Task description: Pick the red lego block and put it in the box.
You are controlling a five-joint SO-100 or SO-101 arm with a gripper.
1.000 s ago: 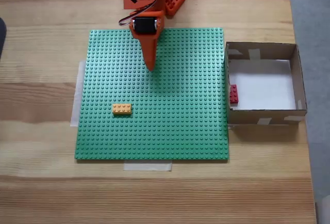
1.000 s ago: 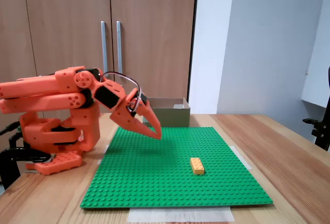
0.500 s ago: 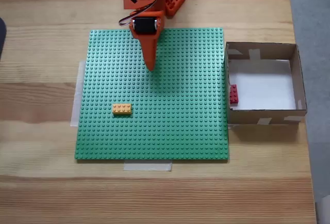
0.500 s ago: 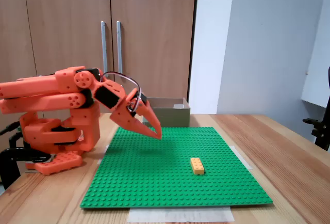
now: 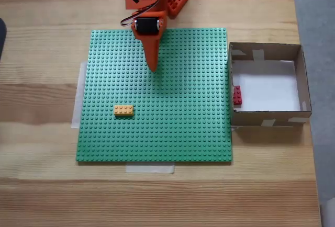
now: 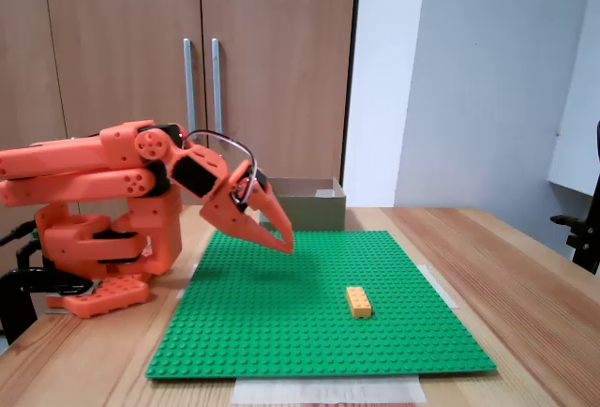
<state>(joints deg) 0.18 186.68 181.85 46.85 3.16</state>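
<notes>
Wooden table [image 5: 42,195] unchanged; pincer [image 6: 286,245] stays seemingly closed, empty, over the baseplate [image 5: 178,127]; red lego block [image 5: 237,95] inside box [image 5: 306,88].

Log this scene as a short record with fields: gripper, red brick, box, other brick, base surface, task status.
gripper: gripper shut, empty, above the green baseplate
red brick: red lego block inside the box, against its left wall in the top-down fixed view
box: box open-topped cardboard, right of the baseplate in that view
other brick: yellow-orange brick on the baseplate, apart from the gripper
base surface: green baseplate on the wooden table
task status: red block already in the box
</notes>
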